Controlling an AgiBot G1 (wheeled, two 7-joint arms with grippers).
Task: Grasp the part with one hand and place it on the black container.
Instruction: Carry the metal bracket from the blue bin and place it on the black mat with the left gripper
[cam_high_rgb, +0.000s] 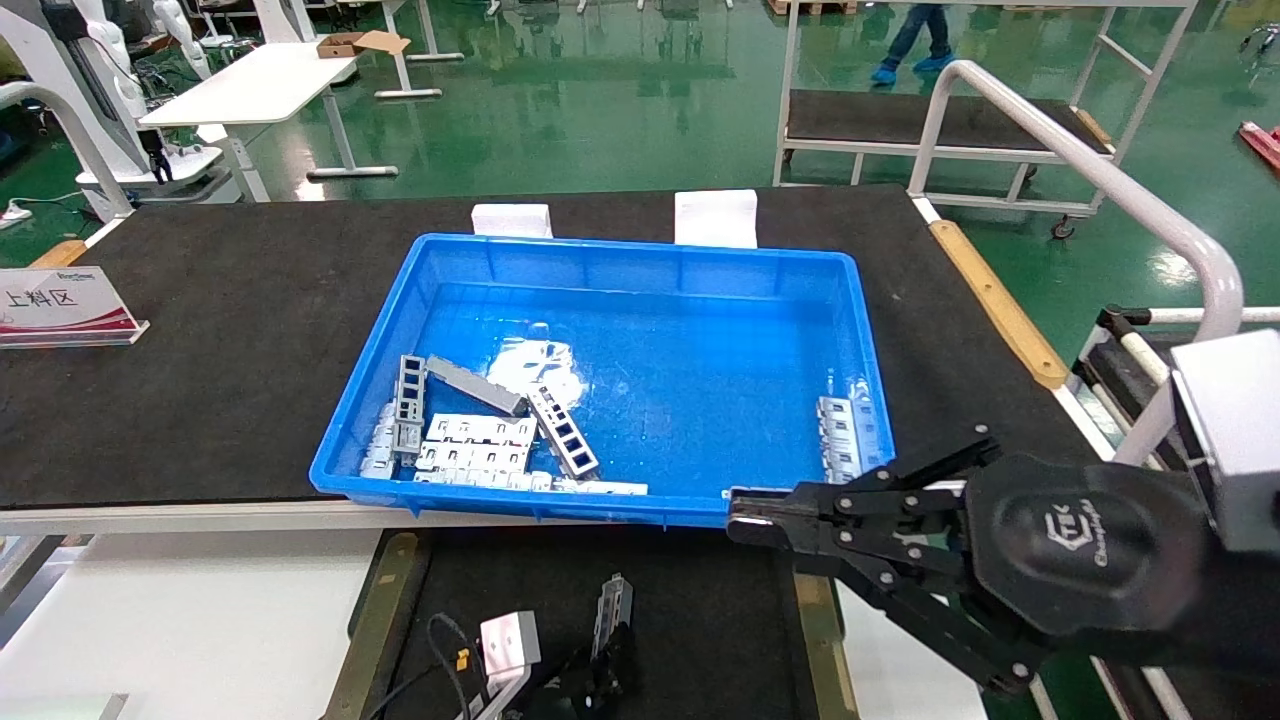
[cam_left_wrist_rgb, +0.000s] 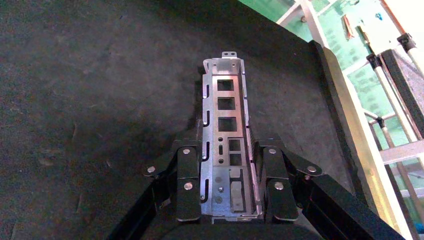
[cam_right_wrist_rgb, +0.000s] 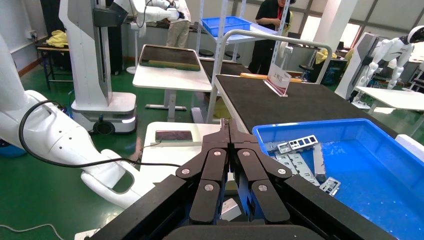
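Note:
The part (cam_left_wrist_rgb: 225, 115), a narrow silvery ladder-like metal bar, lies lengthwise between the fingers of my left gripper (cam_left_wrist_rgb: 228, 147), which is shut on its side walls. Under it is the black container (cam_left_wrist_rgb: 100, 100), with an olive strip (cam_left_wrist_rgb: 350, 125) along one side. In the head view the part (cam_high_rgb: 612, 605) and left gripper (cam_high_rgb: 600, 665) are low over the black container (cam_high_rgb: 700, 620) at the bottom edge. Whether the part touches the surface I cannot tell. My right gripper (cam_high_rgb: 735, 520) is shut and empty, hovering by the blue bin's front right corner; its fingertips (cam_right_wrist_rgb: 229, 122) meet.
The blue bin (cam_high_rgb: 620, 250) on the black mat holds several more metal bars and slotted plates (cam_high_rgb: 475, 440), mostly at its front left, plus one (cam_high_rgb: 838, 435) at the right wall. A sign (cam_high_rgb: 60, 305) stands at the left. A white rail (cam_high_rgb: 1100, 170) rises on the right.

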